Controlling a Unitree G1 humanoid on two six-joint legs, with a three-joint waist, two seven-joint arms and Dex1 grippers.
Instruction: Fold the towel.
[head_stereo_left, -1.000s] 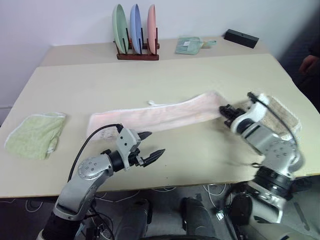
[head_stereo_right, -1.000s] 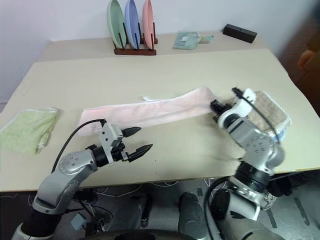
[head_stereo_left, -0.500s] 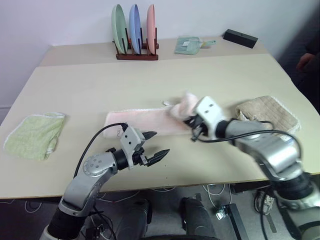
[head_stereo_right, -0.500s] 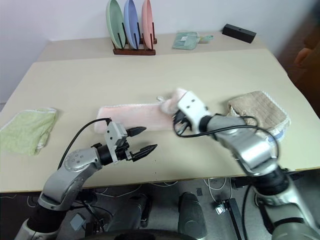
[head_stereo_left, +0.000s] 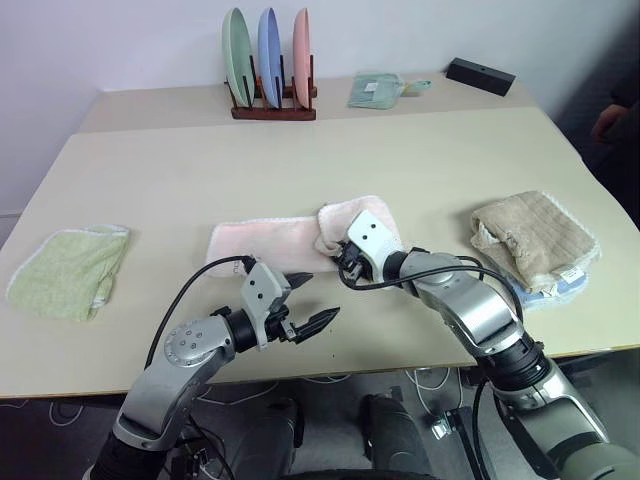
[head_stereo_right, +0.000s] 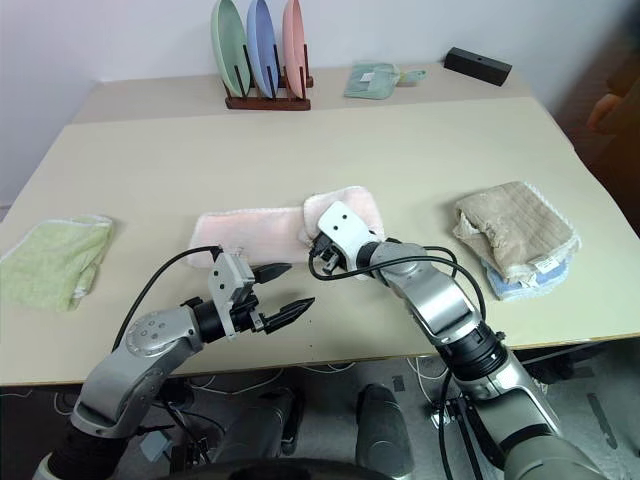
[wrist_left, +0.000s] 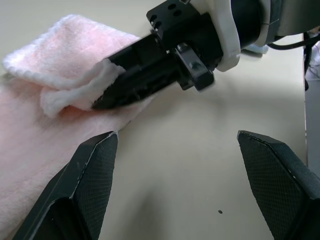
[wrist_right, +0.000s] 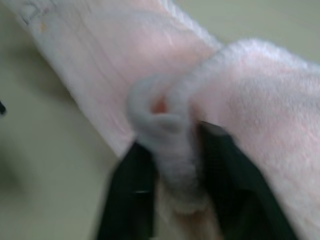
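Observation:
The towel (head_stereo_left: 260, 240), pale pink, lies in the middle of the table with its right end doubled over onto the rest. My right gripper (head_stereo_left: 342, 263) sits at that folded-over end, low over the table and pointing left. In the right wrist view a roll of the towel (wrist_right: 250, 100) sits squeezed between its two black fingers (wrist_right: 125, 195). My left gripper (head_stereo_left: 318, 298) hovers open just in front of the towel, nothing between its fingers (wrist_left: 95, 170). Close ahead of it, the left wrist view has the right gripper (wrist_left: 102, 102) pinching the towel's whitish edge.
A light green towel (head_stereo_left: 65, 270) lies at the table's left edge. A beige towel (head_stereo_left: 535, 235) rests on a blue cloth (head_stereo_left: 545, 292) at the right. At the back stand a rack of three plates (head_stereo_left: 270, 60), a small greenish dustpan (head_stereo_left: 378, 90) and a black box (head_stereo_left: 482, 75).
My right gripper swung left, carrying the towel's right end over onto the rest, so the long strip is now shorter. The left gripper stayed open, barely moving.

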